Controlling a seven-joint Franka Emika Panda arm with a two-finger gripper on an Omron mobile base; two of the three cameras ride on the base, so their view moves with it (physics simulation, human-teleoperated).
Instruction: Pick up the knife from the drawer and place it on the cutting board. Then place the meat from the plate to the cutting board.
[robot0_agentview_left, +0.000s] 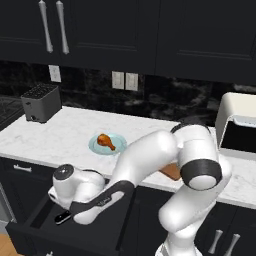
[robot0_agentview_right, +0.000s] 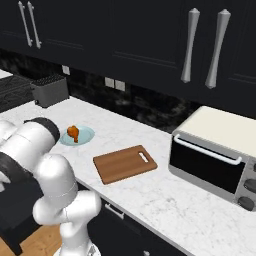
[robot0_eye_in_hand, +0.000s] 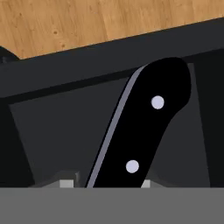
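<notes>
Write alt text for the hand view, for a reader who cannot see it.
A black knife handle with two silver rivets fills the middle, running up from the pincer at the bottom edge. It lies inside a dark drawer, whose front wall crosses the top, with wooden floor beyond.

Right base view. Cutting board is lying flat on the white marble counter, mid-frame, handle slot toward 2 o'clock. Plate is sitting at 10 o'clock from the board, well apart, carrying the meat. Toaster oven is standing at 3 o'clock. Toaster is sitting at far 10 o'clock. Arm is bending down at lower left.
</notes>
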